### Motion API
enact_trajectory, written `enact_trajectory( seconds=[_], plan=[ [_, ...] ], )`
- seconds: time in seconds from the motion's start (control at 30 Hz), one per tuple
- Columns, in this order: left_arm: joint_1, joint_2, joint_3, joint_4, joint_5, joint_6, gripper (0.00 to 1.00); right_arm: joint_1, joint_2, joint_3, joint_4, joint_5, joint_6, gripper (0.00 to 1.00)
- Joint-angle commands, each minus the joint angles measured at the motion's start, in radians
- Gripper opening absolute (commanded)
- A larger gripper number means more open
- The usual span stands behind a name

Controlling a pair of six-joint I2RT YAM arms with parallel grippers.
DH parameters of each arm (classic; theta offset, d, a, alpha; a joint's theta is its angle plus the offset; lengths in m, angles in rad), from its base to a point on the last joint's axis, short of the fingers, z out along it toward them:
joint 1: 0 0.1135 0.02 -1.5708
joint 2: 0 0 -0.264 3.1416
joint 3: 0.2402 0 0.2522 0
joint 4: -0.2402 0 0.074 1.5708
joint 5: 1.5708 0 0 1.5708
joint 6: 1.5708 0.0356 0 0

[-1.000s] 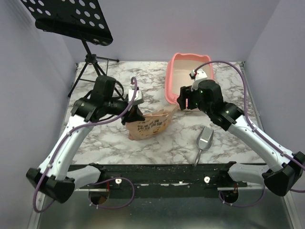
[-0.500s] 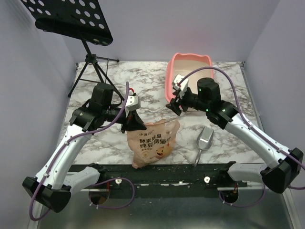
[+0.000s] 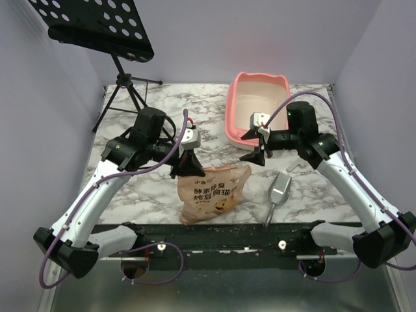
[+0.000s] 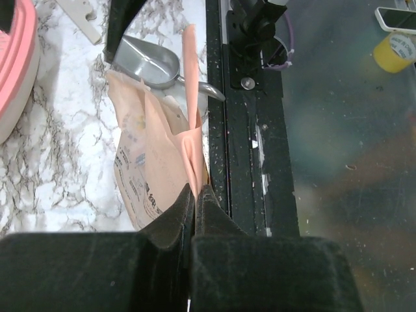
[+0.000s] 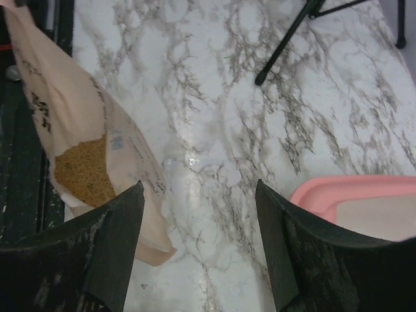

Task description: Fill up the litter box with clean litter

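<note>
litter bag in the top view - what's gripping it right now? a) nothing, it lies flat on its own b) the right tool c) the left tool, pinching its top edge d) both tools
c: the left tool is shut on the top edge of the bag, while the right tool stands open beside it, gripping nothing.

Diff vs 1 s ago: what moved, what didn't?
The bag swung from tipped toward the litter box to upright, print facing the camera. The left gripper carried it, still shut on its top edge. The right gripper, open, moved from the box's near rim to beside the bag's other top corner. Box, scoop and stand stayed put.
</note>
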Motion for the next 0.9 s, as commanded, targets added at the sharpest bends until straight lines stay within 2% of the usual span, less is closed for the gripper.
enact_trajectory(
  seconds=[0.0, 0.13, 0.3, 0.43, 0.67, 0.8, 0.87],
  plan=[
    [-0.014, 0.021, 0.147, 0.041, 0.082, 0.125, 0.0, 0.006, 0.0, 0.012, -0.115, -0.234, -0.101, 0.77],
    [-0.014, 0.116, 0.256, -0.111, 0.084, 0.242, 0.0, 0.019, -0.006, -0.052, -0.058, -0.32, -0.083, 0.78],
    [-0.014, 0.208, 0.327, -0.159, 0.067, 0.28, 0.0, 0.071, 0.031, -0.088, -0.029, -0.328, -0.049, 0.78],
    [-0.014, 0.224, 0.335, -0.148, 0.048, 0.273, 0.0, 0.098, 0.071, -0.1, 0.003, -0.347, -0.02, 0.78],
    [-0.014, 0.134, 0.196, 0.042, 0.001, 0.194, 0.0, 0.12, 0.108, -0.149, 0.21, -0.39, 0.133, 0.76],
    [-0.012, 0.022, 0.019, 0.267, -0.06, 0.103, 0.0, 0.163, 0.152, -0.138, 0.299, -0.348, 0.221, 0.68],
    [-0.011, -0.011, -0.019, 0.306, -0.091, 0.092, 0.0, 0.184, 0.193, -0.114, 0.299, -0.333, 0.244, 0.64]
  ],
)
